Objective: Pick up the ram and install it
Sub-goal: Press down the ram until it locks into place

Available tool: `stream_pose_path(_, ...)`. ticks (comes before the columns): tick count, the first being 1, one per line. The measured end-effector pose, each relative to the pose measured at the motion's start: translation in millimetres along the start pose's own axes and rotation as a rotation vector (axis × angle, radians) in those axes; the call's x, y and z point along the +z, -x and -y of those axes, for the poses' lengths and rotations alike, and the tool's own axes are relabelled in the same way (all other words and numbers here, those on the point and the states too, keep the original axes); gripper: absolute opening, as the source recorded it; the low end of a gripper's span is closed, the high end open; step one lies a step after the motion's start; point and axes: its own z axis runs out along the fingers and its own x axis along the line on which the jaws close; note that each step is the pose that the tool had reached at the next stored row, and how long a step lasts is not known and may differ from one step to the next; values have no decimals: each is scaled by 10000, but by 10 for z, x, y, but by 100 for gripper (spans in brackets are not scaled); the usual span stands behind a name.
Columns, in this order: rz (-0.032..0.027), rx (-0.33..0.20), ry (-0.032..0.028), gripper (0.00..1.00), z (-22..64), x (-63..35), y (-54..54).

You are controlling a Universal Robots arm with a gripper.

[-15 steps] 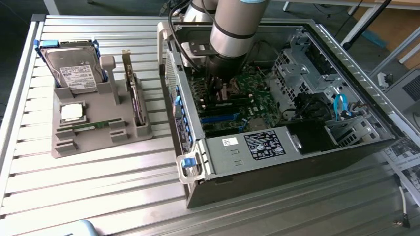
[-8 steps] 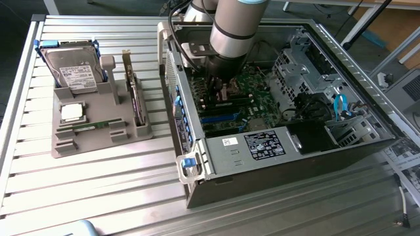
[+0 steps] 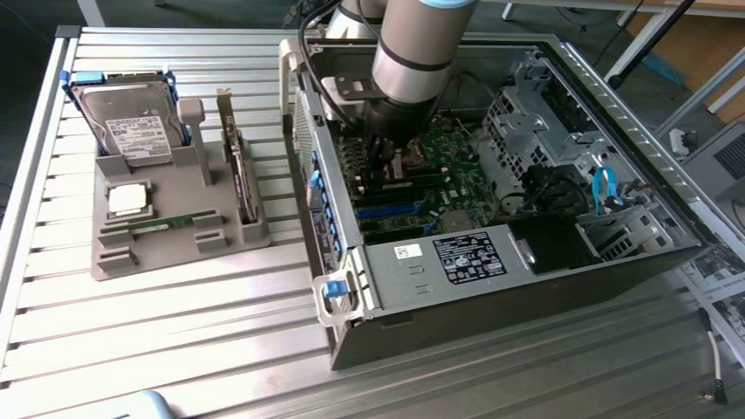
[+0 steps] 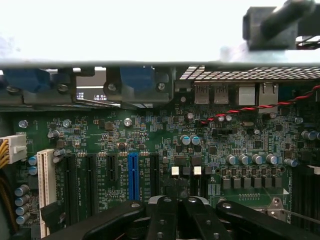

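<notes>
The ram (image 3: 164, 223) is a thin green stick lying flat in the grey holder tray (image 3: 174, 253), on the exterior view's left. My gripper (image 3: 390, 164) is well away from it, reaching down inside the open computer case (image 3: 466, 262) over the green motherboard (image 3: 454, 179). In the wrist view the black fingers (image 4: 162, 215) meet with nothing between them; the gripper (image 4: 179, 201) is shut. Beyond the fingers, the wrist view shows the motherboard (image 4: 150, 130) with its black expansion slots and one blue slot (image 4: 133, 175).
The tray also holds a hard drive (image 3: 128, 122), a square silver processor (image 3: 128, 199) and an upright dark expansion card (image 3: 239, 166). The case walls, a drive cage (image 3: 524, 113) and a blue cable (image 3: 603, 188) surround the arm. A red-black wire (image 4: 250, 107) crosses the board.
</notes>
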Motion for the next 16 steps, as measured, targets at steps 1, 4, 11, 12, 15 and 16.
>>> stream_pose_path(1,-1,0,1,11,0,1,0)
stream_pose_path(4,-1,0,0,11,0,1,0)
stream_pose_path(11,0,0,0,11,0,6,0)
stream_pose_path(12,-1,0,1,11,0,6,0)
stream_pose_path(15,-2,0,1,11,0,11,-1)
stream_pose_path(16,-3,0,1,11,0,11,-1)
